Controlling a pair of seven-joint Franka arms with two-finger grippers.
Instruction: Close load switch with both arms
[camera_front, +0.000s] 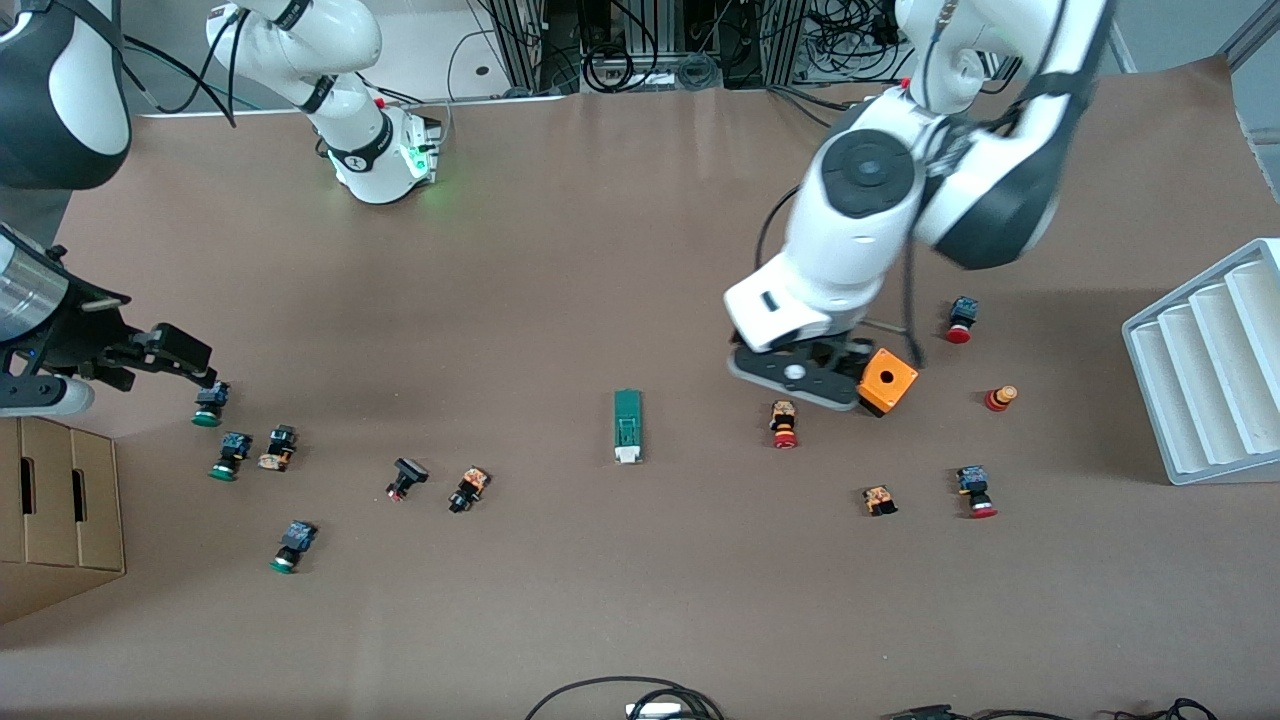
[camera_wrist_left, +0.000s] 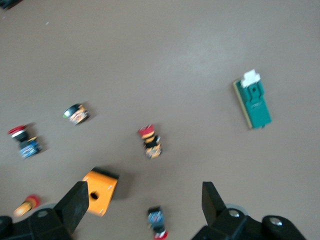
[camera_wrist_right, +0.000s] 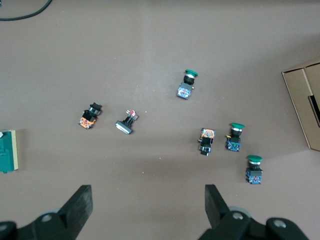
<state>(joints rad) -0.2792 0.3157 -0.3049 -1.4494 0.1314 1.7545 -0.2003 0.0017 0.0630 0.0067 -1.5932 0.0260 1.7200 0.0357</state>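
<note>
Green load switch (camera_front: 627, 426) flat on the brown table (camera_front: 600, 250), left gripper (camera_wrist_left: 145, 210) above the orange box (camera_front: 887, 380), fingers apart, right gripper (camera_wrist_right: 147, 207) above green-capped push buttons (camera_wrist_right: 235, 137), fingers apart.

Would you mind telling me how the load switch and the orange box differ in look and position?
The load switch is a long, narrow green block with a white tab at the end nearer the front camera; the orange box is squarish with a round hole. The load switch lies alone mid-table; the orange box sits beside the left gripper. Both rest on the table.
</note>
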